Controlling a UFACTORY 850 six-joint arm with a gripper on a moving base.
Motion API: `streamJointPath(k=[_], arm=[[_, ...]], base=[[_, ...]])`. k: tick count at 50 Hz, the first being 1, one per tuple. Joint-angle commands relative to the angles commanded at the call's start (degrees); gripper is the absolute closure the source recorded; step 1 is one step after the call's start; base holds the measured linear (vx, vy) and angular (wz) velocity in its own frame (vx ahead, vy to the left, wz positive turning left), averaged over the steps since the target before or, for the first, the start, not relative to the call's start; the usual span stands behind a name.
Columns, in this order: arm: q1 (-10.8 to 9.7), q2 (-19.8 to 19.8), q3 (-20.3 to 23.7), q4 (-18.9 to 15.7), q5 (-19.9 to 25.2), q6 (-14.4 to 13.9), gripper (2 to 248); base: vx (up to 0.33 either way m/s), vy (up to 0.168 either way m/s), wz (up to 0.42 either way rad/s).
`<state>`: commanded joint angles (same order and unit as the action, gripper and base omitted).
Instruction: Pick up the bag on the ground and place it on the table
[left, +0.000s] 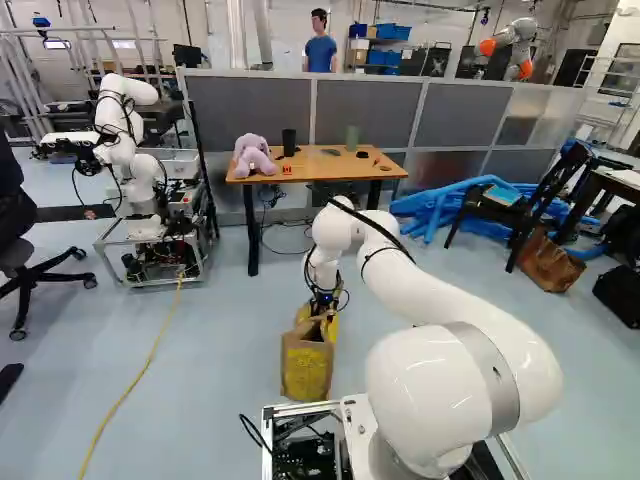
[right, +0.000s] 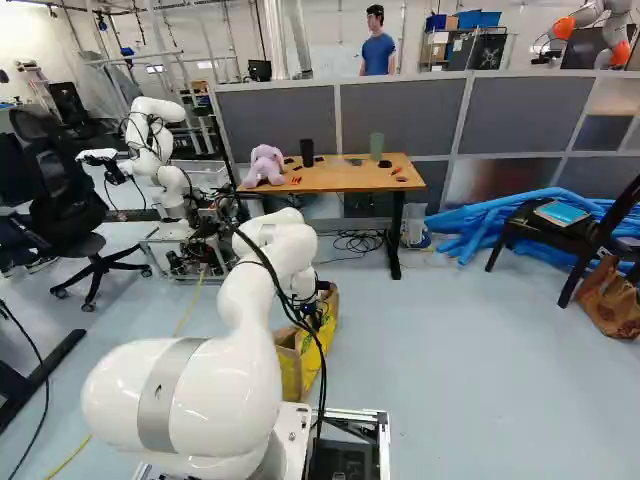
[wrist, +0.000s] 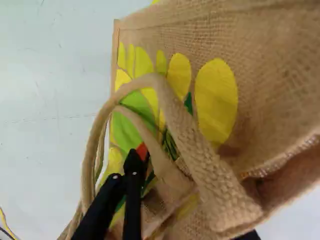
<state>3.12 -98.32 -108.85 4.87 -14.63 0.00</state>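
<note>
The bag (left: 306, 365) stands upright on the pale floor (left: 200, 380), directly below the fingers (left: 324, 300). Farther ahead of them is the wooden tabletop (left: 320, 167), carrying a lilac plush toy (left: 254, 155), a black cup (left: 289, 142) and a green cup (left: 352, 138). Grey partition panels (left: 370, 110) close off the space behind it. Ahead and to the left of the fingers is another robot (left: 125, 150); ahead and to the right lie blue tubes (left: 440, 208), by a dark chair (left: 520, 210).

The left base view takes in a black bag (left: 620, 292) at its right edge that the right base view does not. The left base view shows the yellow side of the task's bag more fully, while only the wrist view shows its handles clearly.

There the fingers stand spread, one plainly visible with its orange pad (wrist: 142, 151), the other mostly hidden. A thick handle (wrist: 172, 107) arches around the visible finger and runs down between the two; whether it touches either, I cannot tell. The bag is coarse tan weave, printed with rounded yellow and green petal shapes, and its handles are soft, ropy loops.
</note>
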Motion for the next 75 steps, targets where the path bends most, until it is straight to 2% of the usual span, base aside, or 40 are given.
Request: streamJointPath(k=[4, 5, 9, 10, 22, 75], arm=[[0.0, 0.0, 0.0, 0.0, 0.0, 0.0, 156], [0.0, 0.0, 0.0, 0.0, 0.0, 0.0, 192], [0.0, 0.0, 0.0, 0.0, 0.0, 0.0, 192], [0.0, 0.0, 0.0, 0.0, 0.0, 0.0, 227], [0.0, 1.3, 1.3, 0.0, 0.0, 0.0, 228], [0.0, 13.0, 13.0, 0.0, 0.0, 0.0, 228]], base=[[0.000, 0.000, 0.000], [0.000, 0.000, 0.000], [0.000, 0.000, 0.000], [0.000, 0.000, 0.000], [0.000, 0.000, 0.000], [0.000, 0.000, 0.000]])
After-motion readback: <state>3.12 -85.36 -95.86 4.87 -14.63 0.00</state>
